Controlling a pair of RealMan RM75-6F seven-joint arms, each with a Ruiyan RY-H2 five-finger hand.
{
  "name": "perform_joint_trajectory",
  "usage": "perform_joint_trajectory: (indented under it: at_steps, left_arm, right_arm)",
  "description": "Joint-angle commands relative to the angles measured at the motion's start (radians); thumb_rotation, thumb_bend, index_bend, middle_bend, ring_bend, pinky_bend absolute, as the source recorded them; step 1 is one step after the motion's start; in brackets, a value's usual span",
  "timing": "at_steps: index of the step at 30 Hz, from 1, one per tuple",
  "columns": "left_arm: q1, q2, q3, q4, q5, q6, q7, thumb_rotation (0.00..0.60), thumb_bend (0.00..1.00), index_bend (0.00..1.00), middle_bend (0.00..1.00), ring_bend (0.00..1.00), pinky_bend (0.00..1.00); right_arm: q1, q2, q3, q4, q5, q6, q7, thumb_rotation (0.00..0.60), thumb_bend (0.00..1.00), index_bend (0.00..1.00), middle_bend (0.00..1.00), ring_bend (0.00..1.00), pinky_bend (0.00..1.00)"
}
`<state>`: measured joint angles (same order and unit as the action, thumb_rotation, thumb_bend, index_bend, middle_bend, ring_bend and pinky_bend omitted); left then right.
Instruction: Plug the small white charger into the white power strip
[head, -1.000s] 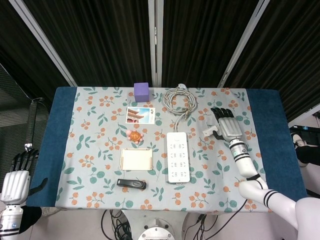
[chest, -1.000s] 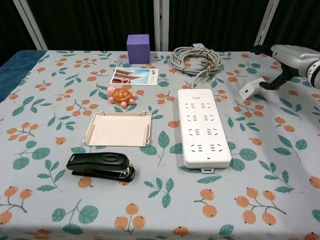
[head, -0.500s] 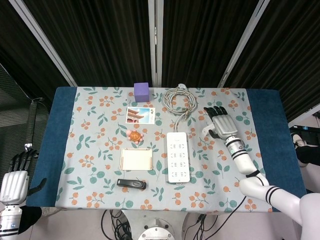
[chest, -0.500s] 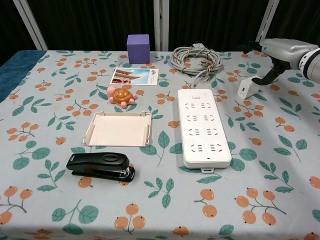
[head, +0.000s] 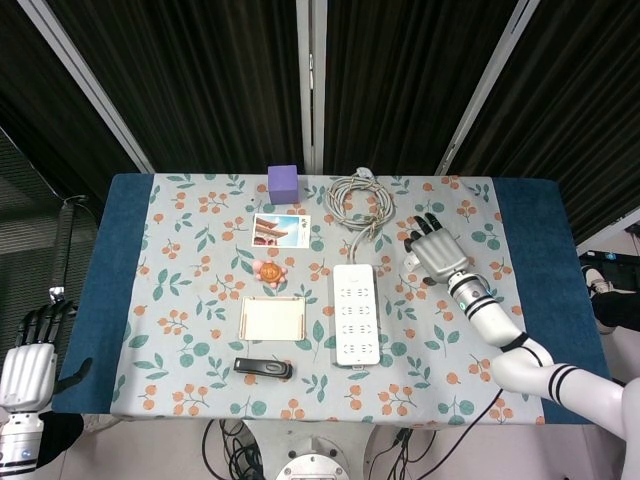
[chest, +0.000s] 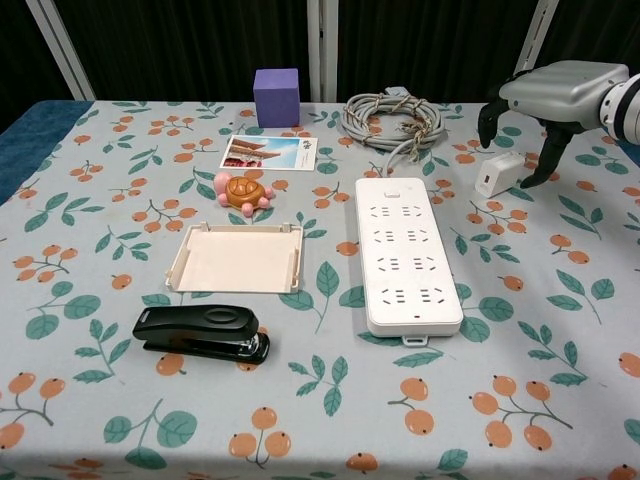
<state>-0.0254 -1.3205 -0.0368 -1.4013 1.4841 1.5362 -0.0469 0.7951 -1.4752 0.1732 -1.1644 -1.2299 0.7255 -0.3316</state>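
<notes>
The small white charger lies on the flowered cloth to the right of the white power strip, near the strip's far end. My right hand hovers palm down just above it, fingers hanging down on either side; I see no firm grip. In the head view the right hand covers the charger, beside the power strip. The left hand hangs off the table's near left corner, holding nothing.
The strip's grey cable is coiled behind it. Left of the strip are a purple cube, a photo card, an orange turtle toy, a beige tray and a black stapler.
The right hand has swung left and turned palm down over the charger, its fingers now straddling it. The charger is in about the same spot. The left hand has barely moved.
</notes>
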Motion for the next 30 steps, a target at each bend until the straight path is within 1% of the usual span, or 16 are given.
perform_joint_trajectory:
  at_steps: [1,4,9,16,22,26,30]
  left_arm:
    - [0.001,0.000,0.000,-0.001,0.000,0.000,0.000,0.600,0.22,0.00,0.05,0.00,0.00]
    - [0.002,-0.001,0.000,0.000,-0.003,-0.001,0.000,0.600,0.22,0.00,0.05,0.00,0.00]
    - [0.005,-0.002,0.000,0.002,-0.007,-0.002,-0.003,0.600,0.22,0.00,0.05,0.00,0.00]
    - [0.009,-0.007,0.001,0.008,-0.009,-0.002,-0.009,0.600,0.22,0.00,0.05,0.00,0.00]
    - [0.013,-0.008,0.002,0.011,-0.010,0.001,-0.014,0.600,0.22,0.00,0.05,0.00,0.00]
    - [0.016,-0.009,0.004,0.013,-0.010,0.001,-0.017,0.600,0.22,0.00,0.05,0.00,0.00]
    - [0.015,-0.012,0.003,0.015,-0.009,0.001,-0.020,0.600,0.22,0.00,0.05,0.00,0.00]
  right_arm:
    - [0.025,-0.052,-0.017,0.083,-0.017,-0.011,0.002,0.600,0.01,0.43,0.30,0.04,0.03]
    - [0.036,-0.082,-0.018,0.138,-0.023,-0.020,0.029,0.600,0.03,0.45,0.30,0.05,0.03]
    - [0.048,-0.111,-0.024,0.196,-0.047,-0.020,0.078,0.600,0.07,0.46,0.30,0.08,0.05]
    - [0.060,-0.130,-0.053,0.244,-0.098,-0.011,0.104,0.600,0.17,0.47,0.32,0.11,0.06]
    - [0.064,-0.137,-0.085,0.275,-0.161,0.021,0.132,0.600,0.18,0.46,0.35,0.13,0.06]
    - [0.063,-0.138,-0.107,0.296,-0.196,0.034,0.149,0.600,0.21,0.47,0.35,0.13,0.07]
    - [0.067,-0.133,-0.125,0.306,-0.222,0.042,0.122,0.600,0.21,0.47,0.36,0.13,0.07]
